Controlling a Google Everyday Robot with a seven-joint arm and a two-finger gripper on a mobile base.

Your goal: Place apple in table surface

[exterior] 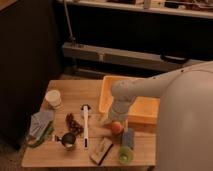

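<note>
The apple (117, 128), small and orange-red, lies low over the table surface (65, 90) just in front of the orange bin. My gripper (113, 120) is at the end of the white arm, which reaches in from the right, and it sits directly above the apple. The gripper is open and not gripping the apple. I cannot tell whether the apple rests on the wood.
The orange bin (145, 112) stands at the table's right rear. A green cup (124, 154), a blue can (128, 138) and a wooden block (101, 149) lie near the front edge. Further left are a white utensil (85, 125), a metal cup (67, 140), a white cup (53, 98) and a cloth (39, 125).
</note>
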